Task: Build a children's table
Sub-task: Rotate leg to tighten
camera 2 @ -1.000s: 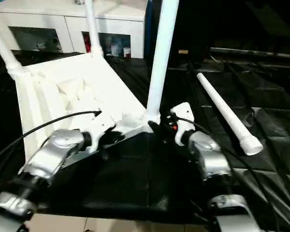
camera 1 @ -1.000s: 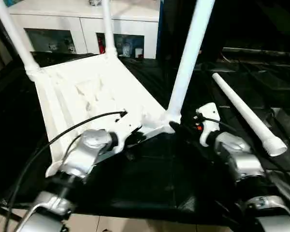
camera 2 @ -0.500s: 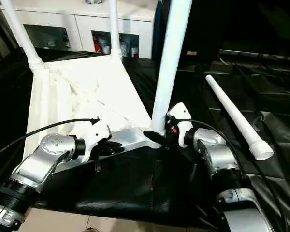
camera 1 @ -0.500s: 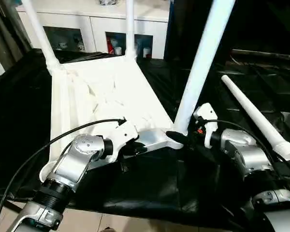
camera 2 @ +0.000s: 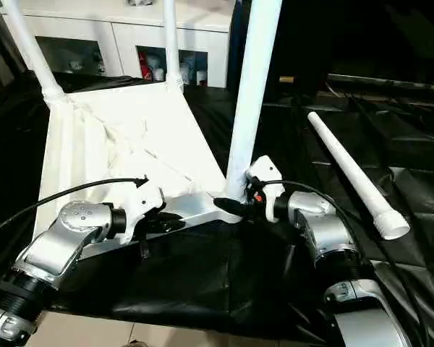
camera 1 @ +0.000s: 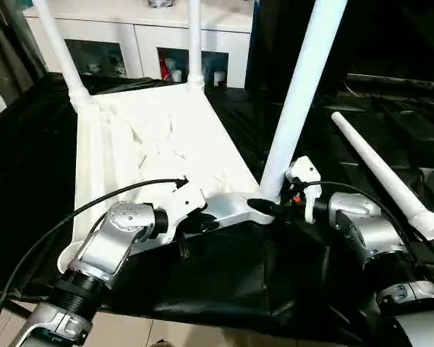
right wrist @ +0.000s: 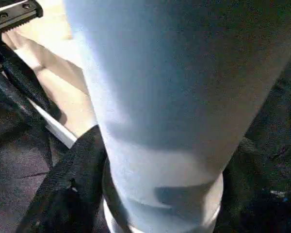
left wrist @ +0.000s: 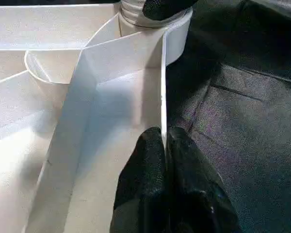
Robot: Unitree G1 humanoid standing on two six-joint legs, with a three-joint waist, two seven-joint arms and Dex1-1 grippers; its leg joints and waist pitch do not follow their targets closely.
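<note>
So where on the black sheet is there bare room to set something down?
Bare: the black sheet in front of the white ribbed plastic tabletop, between the forearms, and the strip between the upright near white leg and the loose white cylindrical leg. Crowded: the near corner, where both grippers work.

- tabletop (camera 1: pixel 159 137): white plastic, smooth, slight sheen, thin moulded ribs on the underside
- legs (camera 1: pixel 298 94): same white plastic, smooth, satin
- loose leg (camera 1: pixel 380 170): matching white plastic
- cover sheet (camera 1: pixel 224 271): black, glossy, creased film
- forearms (camera 1: pixel 112 242): brushed silver metal
- left gripper (left wrist: pixel 166 145) fingers (left wrist: pixel 145 165): black, matt, fine-grained rubbery look
- cabinet (camera 1: pixel 130 36): white, glass doors
</note>
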